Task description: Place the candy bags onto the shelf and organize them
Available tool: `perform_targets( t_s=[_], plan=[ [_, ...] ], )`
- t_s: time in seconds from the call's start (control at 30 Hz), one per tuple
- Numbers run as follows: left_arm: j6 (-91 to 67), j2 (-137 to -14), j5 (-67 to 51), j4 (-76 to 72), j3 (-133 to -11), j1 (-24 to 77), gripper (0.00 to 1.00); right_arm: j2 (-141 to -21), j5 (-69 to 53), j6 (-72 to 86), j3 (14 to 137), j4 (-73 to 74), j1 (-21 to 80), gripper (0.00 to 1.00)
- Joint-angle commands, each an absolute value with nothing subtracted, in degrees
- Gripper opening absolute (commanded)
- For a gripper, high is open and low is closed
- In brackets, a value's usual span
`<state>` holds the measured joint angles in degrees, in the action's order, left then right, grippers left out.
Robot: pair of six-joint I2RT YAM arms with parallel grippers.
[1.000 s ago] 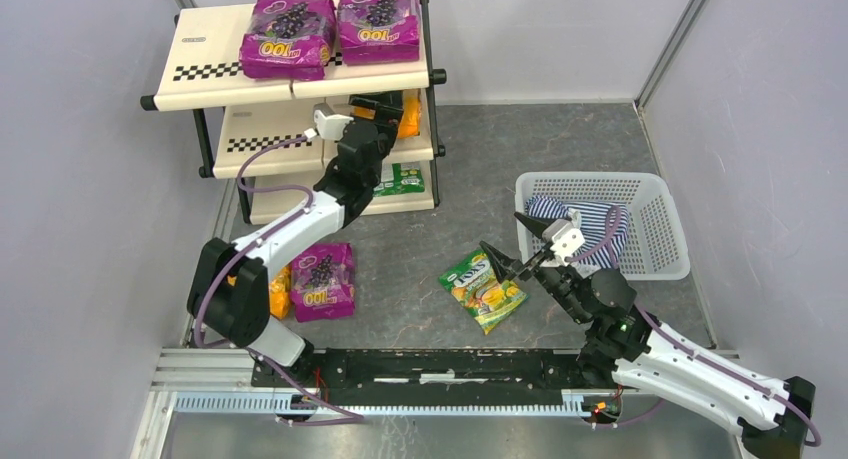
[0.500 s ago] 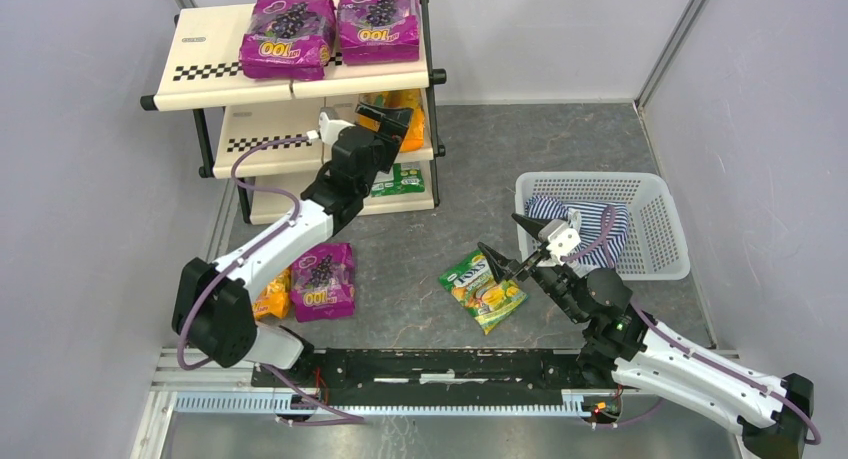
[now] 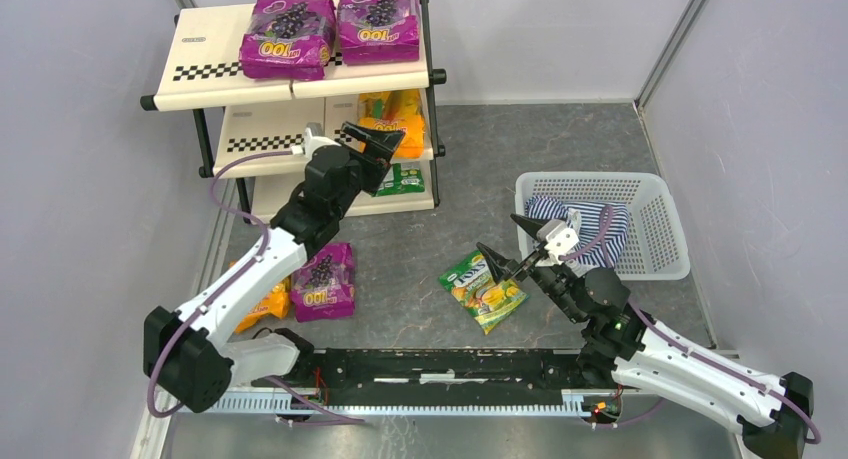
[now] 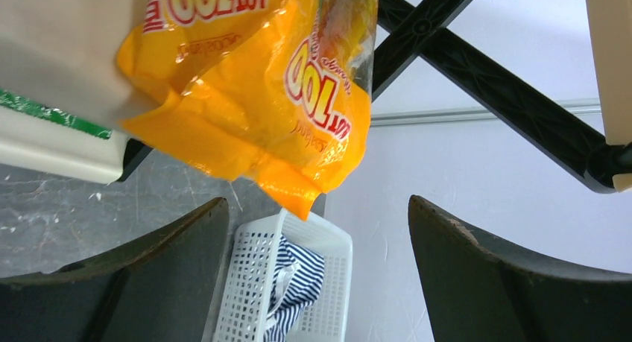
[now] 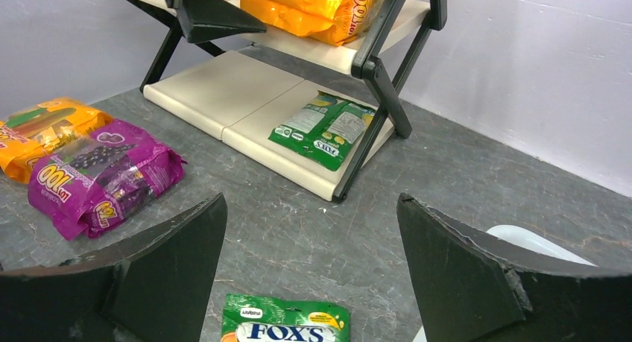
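The shelf [image 3: 200,79] stands at the far left. Two purple candy bags [image 3: 288,34] lie on its top tier, an orange bag [image 3: 395,114] on the middle tier and a green bag [image 3: 402,179] on the bottom tier. My left gripper [image 3: 385,149] is open and empty, just in front of the orange bag [image 4: 253,81]. On the floor lie a purple bag [image 3: 322,279], an orange bag [image 3: 265,301] and a green FOX'S bag [image 3: 483,289]. My right gripper [image 3: 497,233] is open and empty, hovering above the FOX'S bag [image 5: 287,323].
A white mesh basket [image 3: 655,229] with a blue-white striped cloth [image 3: 590,224] stands at the right, close behind my right gripper. The shelf's black crossed side frame [image 4: 477,59] is right beside my left gripper. Grey walls close in on both sides.
My left gripper has drawn back from the shelf toward the near left. The right arm has barely moved.
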<state>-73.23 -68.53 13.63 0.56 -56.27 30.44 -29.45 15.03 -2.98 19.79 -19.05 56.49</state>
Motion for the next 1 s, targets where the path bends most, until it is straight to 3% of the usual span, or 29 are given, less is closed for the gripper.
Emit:
perform_targets(
  t_s=[0.0,0.2,0.4,0.63,0.97],
  plan=[
    [-70.4,-64.8,11.7,3.6,-53.8,29.5,0.92,-29.1,14.8,-2.4,19.1,-21.8,56.4,0.91],
    [-69.4,-64.3,11.7,2.4,-52.7,28.2,0.77,-29.5,14.6,-2.5,19.2,-21.8,56.3,0.92],
    [-67.0,-66.4,12.2,0.5,-54.7,27.3,0.56,-29.6,15.0,-2.5,19.0,-21.5,56.3,0.92],
    [-65.7,-71.6,12.6,-1.6,-58.1,26.6,0.45,-29.7,15.1,-2.9,18.9,-21.6,56.3,0.92],
    [-64.9,-76.4,12.4,-3.6,-63.0,26.5,0.42,-30.0,15.5,-3.2,18.7,-21.4,56.3,0.92]
  ],
)
